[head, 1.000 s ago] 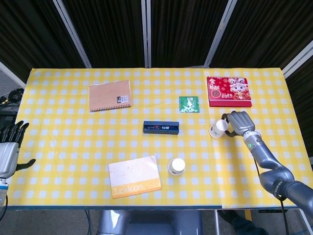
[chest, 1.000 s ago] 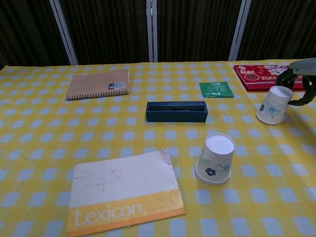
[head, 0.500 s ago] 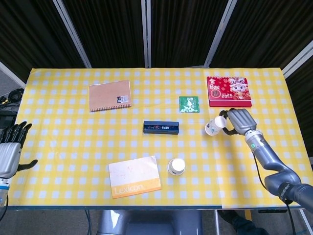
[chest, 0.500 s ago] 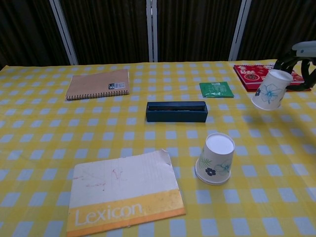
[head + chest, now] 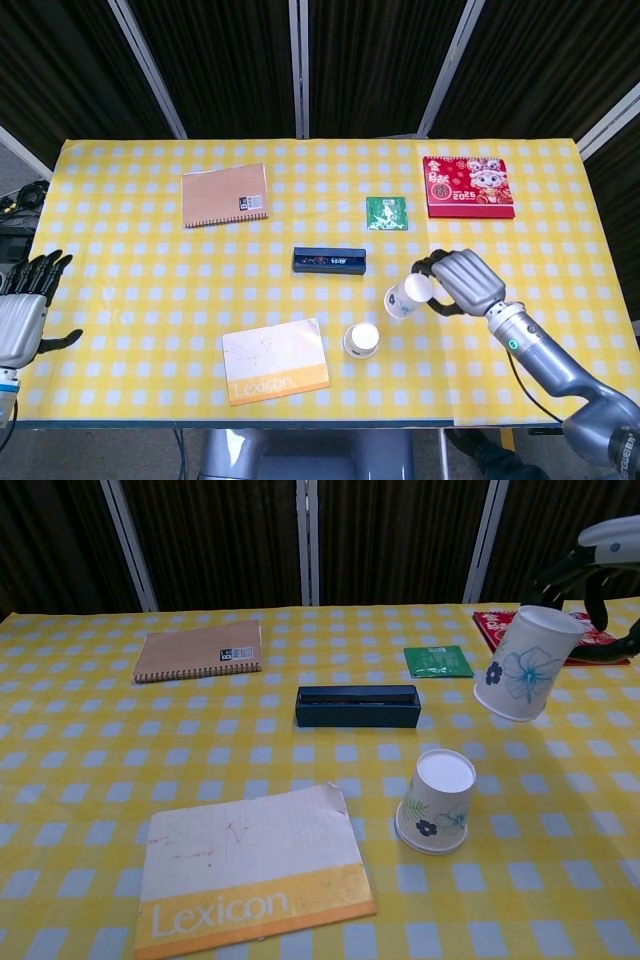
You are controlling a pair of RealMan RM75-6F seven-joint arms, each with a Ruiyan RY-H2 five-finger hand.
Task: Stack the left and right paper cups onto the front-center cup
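An upside-down paper cup (image 5: 361, 339) (image 5: 437, 799) with a blue flower print stands near the table's front centre. My right hand (image 5: 460, 281) (image 5: 600, 565) holds a second flowered paper cup (image 5: 404, 295) (image 5: 523, 675) upside-down and tilted, in the air to the right of and above the standing cup. My left hand (image 5: 25, 306) hangs over the table's left edge with its fingers spread and nothing in them. No third cup shows in either view.
A dark blue box (image 5: 329, 260) (image 5: 357, 706) lies behind the front cup. A Lexicon notepad (image 5: 274, 360) (image 5: 251, 871) lies to the cup's left. A brown notebook (image 5: 225, 194), a green packet (image 5: 386, 213) and a red box (image 5: 467, 186) lie farther back.
My right hand has lifted the cup off the table at the right and carried it left and forward, toward the front-centre cup. The left hand has barely shifted.
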